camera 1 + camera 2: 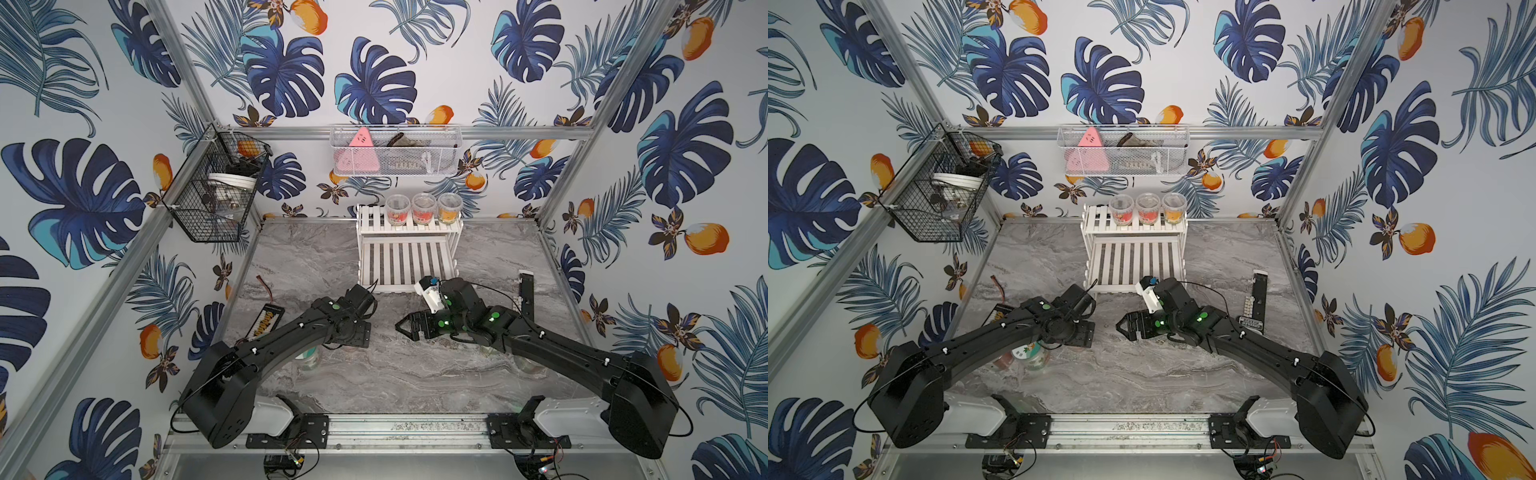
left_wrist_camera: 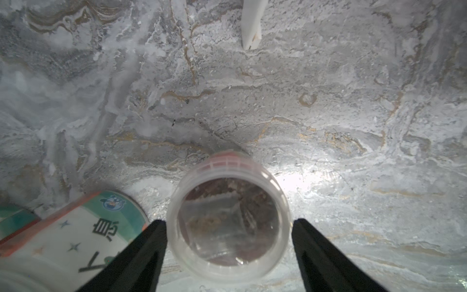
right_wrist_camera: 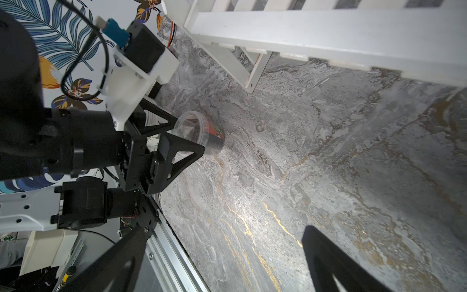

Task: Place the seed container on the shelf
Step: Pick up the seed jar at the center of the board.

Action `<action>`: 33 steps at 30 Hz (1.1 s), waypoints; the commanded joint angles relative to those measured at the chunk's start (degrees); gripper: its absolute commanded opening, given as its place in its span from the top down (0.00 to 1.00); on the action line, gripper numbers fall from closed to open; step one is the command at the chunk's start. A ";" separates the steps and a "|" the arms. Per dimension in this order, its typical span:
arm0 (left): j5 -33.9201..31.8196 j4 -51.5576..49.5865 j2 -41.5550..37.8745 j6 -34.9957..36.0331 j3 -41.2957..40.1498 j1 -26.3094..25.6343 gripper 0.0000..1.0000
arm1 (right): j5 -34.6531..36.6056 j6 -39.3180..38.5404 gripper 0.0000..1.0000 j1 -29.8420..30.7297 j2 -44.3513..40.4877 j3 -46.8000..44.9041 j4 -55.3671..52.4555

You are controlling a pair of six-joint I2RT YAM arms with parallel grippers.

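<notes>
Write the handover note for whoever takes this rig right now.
Left gripper: jaws flank the seed container, which stands on the table short of the shelf; a firm grip is not clear.
Right gripper: open, empty, above the table.
Done: three containers stand on the shelf's top tier.
Left: secure the seed container, lift it, set it on the shelf.
</notes>
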 commanded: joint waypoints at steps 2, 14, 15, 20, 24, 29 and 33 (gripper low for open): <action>-3.13 1.05 0.05 -6.20 0.49 -3.54 0.17 | 2.17 -1.27 0.00 0.03 -0.13 0.23 -1.73; -7.17 0.61 0.74 -11.10 2.98 -11.80 0.09 | 7.65 -0.54 0.00 -0.15 -3.75 -4.16 -1.94; -7.46 0.76 -0.04 -9.88 2.68 -11.80 0.09 | 7.43 -0.47 0.00 -0.15 -3.55 -4.21 -2.01; -7.49 1.97 -2.45 -0.72 0.34 -10.47 0.05 | 5.58 0.65 0.00 -0.15 -2.32 -4.56 -1.04; -4.10 4.22 -0.39 5.53 -0.62 -8.87 0.06 | 4.90 1.12 0.00 -0.15 -1.51 -4.56 -0.73; -1.15 8.50 -0.19 8.00 -1.86 -7.60 0.10 | 5.18 1.05 0.00 -0.15 -1.43 -4.56 -1.08; -0.56 9.41 -0.53 8.28 -2.31 -6.55 0.13 | 5.71 1.05 0.00 -0.14 -1.67 -4.56 -1.47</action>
